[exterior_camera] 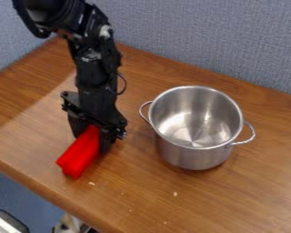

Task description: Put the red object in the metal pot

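A bright red block (80, 154) lies on the wooden table (26, 109), tilted with its near end toward the front left. My gripper (95, 133) points straight down over the block's far end, and its black fingers are closed on that end. The block still rests on the table. To the right stands the metal pot (198, 126), round, shiny and without a lid, with two small loop handles; nothing shows inside it. A hand's width of bare wood lies between the gripper and the pot.
The black arm (92, 55) rises from the gripper toward the upper left. A blue-grey wall (221, 36) runs behind the table. The table's front edge (63, 205) runs diagonally below the block.
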Available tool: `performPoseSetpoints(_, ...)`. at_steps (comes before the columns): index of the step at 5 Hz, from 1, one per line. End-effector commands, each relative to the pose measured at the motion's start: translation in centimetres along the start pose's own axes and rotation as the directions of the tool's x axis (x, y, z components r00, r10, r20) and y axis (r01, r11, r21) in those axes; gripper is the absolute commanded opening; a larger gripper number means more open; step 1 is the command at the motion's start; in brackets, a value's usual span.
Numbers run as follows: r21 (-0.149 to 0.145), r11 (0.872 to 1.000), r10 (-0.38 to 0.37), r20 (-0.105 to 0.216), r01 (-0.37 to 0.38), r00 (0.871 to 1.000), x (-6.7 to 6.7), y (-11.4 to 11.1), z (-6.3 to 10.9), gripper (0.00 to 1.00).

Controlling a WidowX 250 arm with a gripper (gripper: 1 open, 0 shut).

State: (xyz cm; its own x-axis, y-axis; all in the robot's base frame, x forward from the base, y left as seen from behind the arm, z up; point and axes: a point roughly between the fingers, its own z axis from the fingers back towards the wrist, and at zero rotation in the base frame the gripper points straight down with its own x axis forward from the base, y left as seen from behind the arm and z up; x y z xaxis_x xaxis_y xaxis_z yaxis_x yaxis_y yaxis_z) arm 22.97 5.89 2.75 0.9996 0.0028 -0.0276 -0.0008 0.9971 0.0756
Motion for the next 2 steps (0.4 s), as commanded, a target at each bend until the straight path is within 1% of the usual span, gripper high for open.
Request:
performPoseSetpoints(1, 0.004, 1.0, 0.014, 0.042, -0.014, 0.999, 0.21, 0.44, 1.31, 0.0)
performPoseSetpoints(2, 0.0, 1.0, 0.015, 0.048, -0.015, 0.999, 0.23, 0.43, 1.74, 0.0)
